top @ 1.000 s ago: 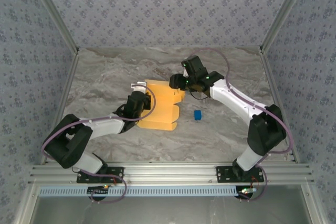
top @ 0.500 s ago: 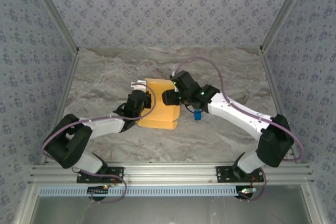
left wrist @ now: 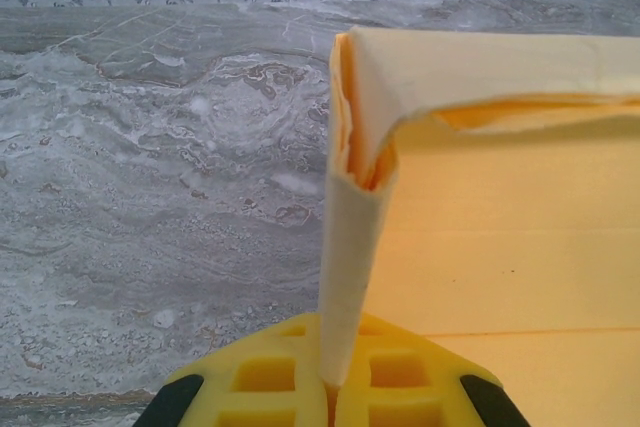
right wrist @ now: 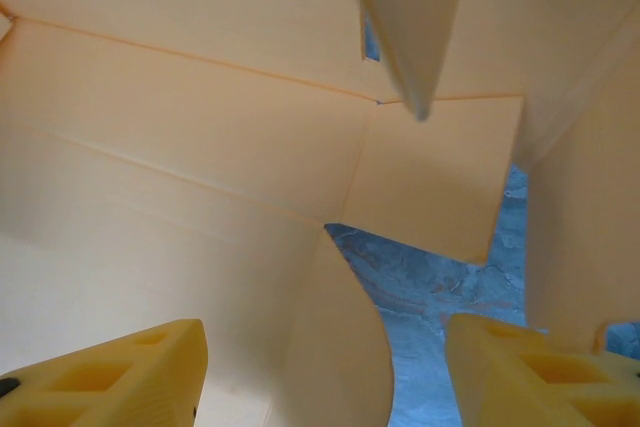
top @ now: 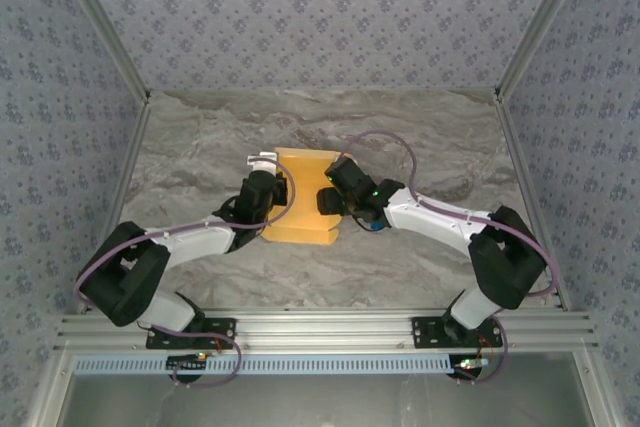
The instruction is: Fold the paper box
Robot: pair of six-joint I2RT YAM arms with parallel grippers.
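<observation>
Paper box (top: 303,197): yellow-orange card, part-formed, standing mid-bench between the two arms. Its walls are up but its flaps are loose.
Left wall: a thin upright fold of the box (left wrist: 352,247) with the top edge curled over to the right.
Left tool (left wrist: 330,379): closed on the foot of that fold, the card pinched between the yellow pads. I judge it is an anchor, so the box neither slides nor collapses while the other side is worked.
Right tool (right wrist: 325,367): jaws spread wide and clamping nothing. It is pushed into the open right side of the box (right wrist: 180,127), and a curved flap rises between the fingers (right wrist: 110,367).
Likely reason: the wide opening suits taking that flap or pressing it inward. Which of the two I cannot tell.
Bench (top: 200,137): marbled grey, showing through gaps between the panels in the right wrist view.
Hidden from above: the right tool (top: 330,197) and its wrist cover the box's right edge, and the left tool (top: 262,179) covers the left edge.
Unclear: whether the right fingers touch any card, and how the inner flaps overlap.
Cut off: both wrist views crop the box, so its full outline is not shown.
</observation>
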